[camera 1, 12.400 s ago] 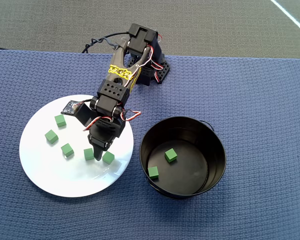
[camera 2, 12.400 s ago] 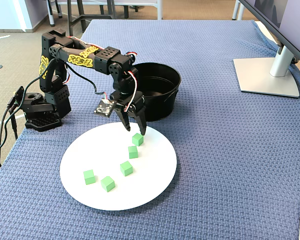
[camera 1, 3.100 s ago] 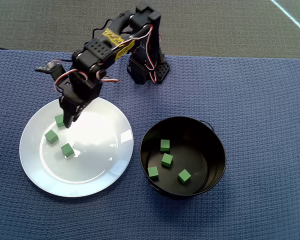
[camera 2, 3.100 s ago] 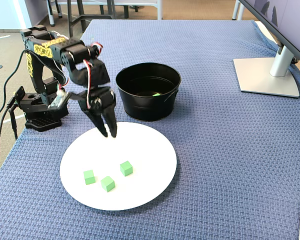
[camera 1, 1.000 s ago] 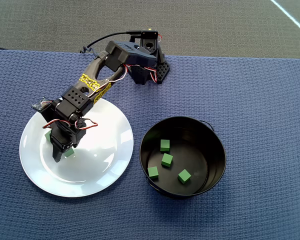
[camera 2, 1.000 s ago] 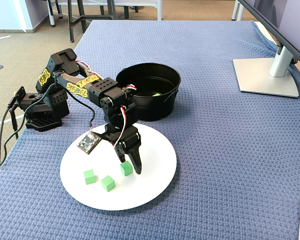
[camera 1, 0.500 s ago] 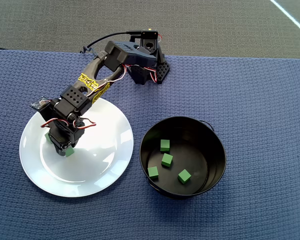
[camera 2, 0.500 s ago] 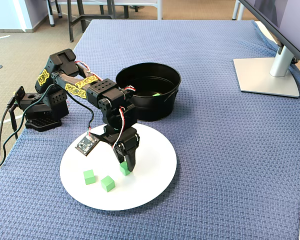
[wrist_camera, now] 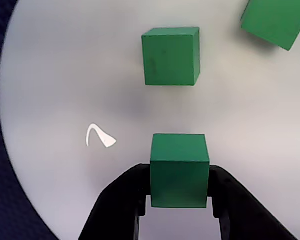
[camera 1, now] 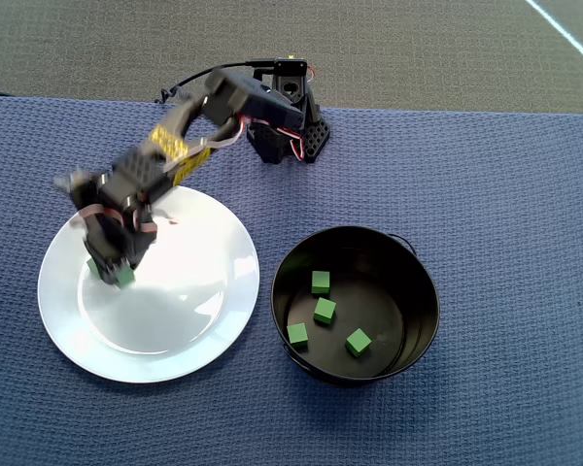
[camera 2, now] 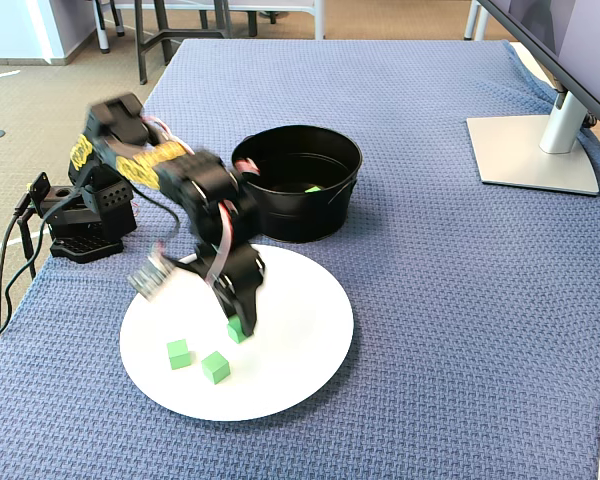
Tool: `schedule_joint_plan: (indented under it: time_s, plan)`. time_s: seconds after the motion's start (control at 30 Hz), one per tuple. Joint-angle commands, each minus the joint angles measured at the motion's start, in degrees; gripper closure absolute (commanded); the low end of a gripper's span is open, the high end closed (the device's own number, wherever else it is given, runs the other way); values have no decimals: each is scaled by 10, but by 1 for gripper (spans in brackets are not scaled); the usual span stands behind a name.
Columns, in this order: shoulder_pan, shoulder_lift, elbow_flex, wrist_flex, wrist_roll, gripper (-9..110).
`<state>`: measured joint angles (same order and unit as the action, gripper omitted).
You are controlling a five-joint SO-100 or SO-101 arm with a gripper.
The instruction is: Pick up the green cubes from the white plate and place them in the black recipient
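Note:
My gripper (wrist_camera: 180, 176) is shut on one green cube (wrist_camera: 180, 167), which fills the gap between the black fingers. It hangs just over the white plate (camera 1: 194, 320) at the plate's left part in the overhead view, where the held cube (camera 1: 124, 277) peeks from under the blurred arm. Two more green cubes (wrist_camera: 170, 56) (wrist_camera: 276, 20) lie ahead on the plate. In the fixed view they sit at the plate's front left (camera 2: 179, 353) (camera 2: 216, 367), left of the gripper (camera 2: 238, 325). The black recipient (camera 1: 389, 257) stands right of the plate with several green cubes (camera 1: 324, 311) inside.
The arm's base (camera 1: 287, 136) is clamped at the far edge of the blue woven cloth, with a cable behind it. In the fixed view a monitor stand (camera 2: 535, 150) sits at the far right and the table's left edge drops to the floor.
A second ago the jaws stood open at a cube on the plate. They have since shut on it, and the arm now shows motion blur, shifted slightly with the cube.

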<state>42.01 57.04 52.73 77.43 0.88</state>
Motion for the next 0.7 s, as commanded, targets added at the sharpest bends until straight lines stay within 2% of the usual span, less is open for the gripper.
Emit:
schedule_joint_plan:
  time_s: [0.0, 0.17, 0.33, 0.53, 0.67]
  plan:
    - [4, 198, 39, 24, 10, 102]
    - [-54, 342, 45, 89, 25, 102]
    - [-205, 468, 105, 112, 64, 102]
    - [-436, 488, 212, 48, 125, 102]
    - [-519, 437, 272, -43, 140, 102]
